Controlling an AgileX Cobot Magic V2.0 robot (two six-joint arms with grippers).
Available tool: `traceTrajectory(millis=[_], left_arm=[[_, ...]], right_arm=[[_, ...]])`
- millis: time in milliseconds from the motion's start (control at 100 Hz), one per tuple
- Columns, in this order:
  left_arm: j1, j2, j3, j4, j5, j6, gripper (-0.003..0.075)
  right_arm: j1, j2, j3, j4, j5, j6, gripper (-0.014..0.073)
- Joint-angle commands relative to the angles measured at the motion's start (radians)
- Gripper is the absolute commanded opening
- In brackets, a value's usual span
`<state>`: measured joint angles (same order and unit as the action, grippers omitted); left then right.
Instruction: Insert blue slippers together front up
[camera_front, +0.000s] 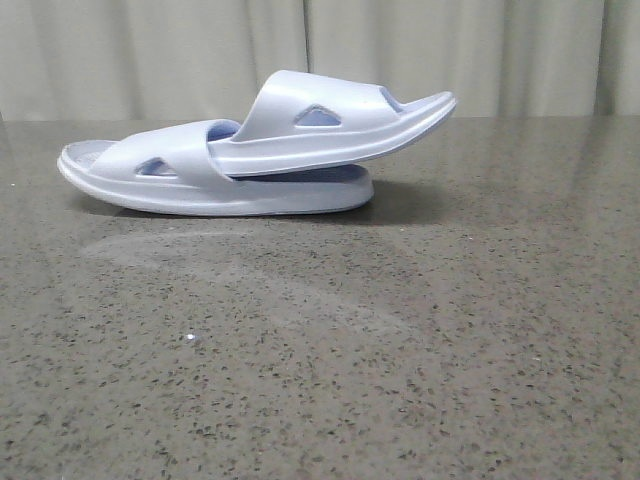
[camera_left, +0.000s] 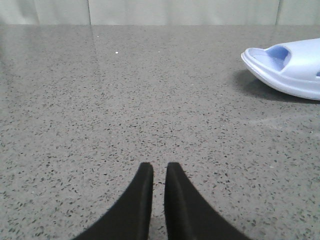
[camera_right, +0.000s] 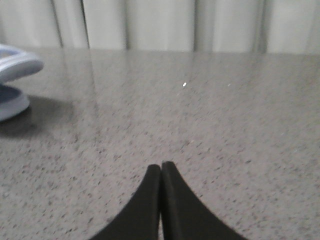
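The desk (camera_front: 400, 350) is dark grey stone with lots of tiny black and white specks, and it shines a little so soft light streaks show on it. Behind it hangs a pale curtain (camera_front: 150, 60) with long folds. The blue slippers (camera_front: 260, 150) sit near the back of the desk, a bit to the left of the middle. One slipper lies flat on the desk, and the other is pushed under its wide strap, so its free end sticks up and out to the right, off the desk. A dark shadow lies under that raised end. No arm shows in the front view. In the left wrist view the left claw (camera_left: 158, 172) hangs low over bare desk, its two black fingers (camera_left: 137, 200) almost together with only a thin gap, holding nothing; one end of a slipper shows well apart from it. In the right wrist view the right claw (camera_right: 161, 170) is pressed closed, holding nothing, over bare desk and well apart from the slippers
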<state>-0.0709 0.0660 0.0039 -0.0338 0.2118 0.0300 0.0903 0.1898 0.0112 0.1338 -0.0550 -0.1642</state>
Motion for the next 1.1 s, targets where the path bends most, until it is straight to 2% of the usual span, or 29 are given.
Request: traceTrajectory(millis=[0, 230, 1090], left_arm=[[0.003, 0.012, 0.009, -0.010, -0.077, -0.001, 0.0015], [0.003, 0.012, 0.009, -0.010, -0.077, -0.001, 0.0015], [0.003, 0.012, 0.009, -0.010, -0.077, -0.001, 0.0015]], right_arm=[[-0.058, -0.051, 0.019, -0.057, -0.007, 0.044, -0.0090], [-0.117, -0.168, 0.019, -0.061, 0.132, 0.044, -0.0090], [-0.117, -0.183, 0.019, -0.068, 0.144, 0.044, -0.0090]])
